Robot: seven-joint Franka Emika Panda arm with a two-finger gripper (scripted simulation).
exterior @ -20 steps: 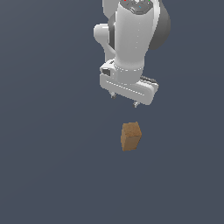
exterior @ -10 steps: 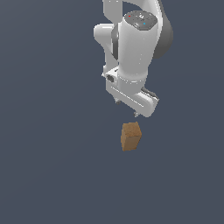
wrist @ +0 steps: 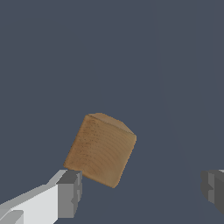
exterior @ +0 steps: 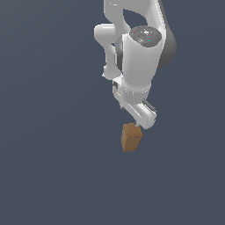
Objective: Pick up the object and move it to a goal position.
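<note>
The object [exterior: 131,137] is an orange-brown, wood-coloured block standing on the dark grey floor; in the wrist view the object [wrist: 101,148] shows its grained top face, turned at an angle. My white gripper [exterior: 139,125] hangs just above the block's upper edge in the exterior view. In the wrist view the gripper [wrist: 142,190] is open: one grey fingertip [wrist: 70,194] lies beside the block's corner and the other fingertip [wrist: 213,189] stands far off at the frame's edge. Nothing is held between them.
Only the flat dark grey floor [exterior: 48,167] surrounds the block. The white arm [exterior: 138,57] rises above it toward the top of the exterior view.
The arm has come down and toward the block. The gripper, earlier well above it, now sits right over its top. The block has not moved.
</note>
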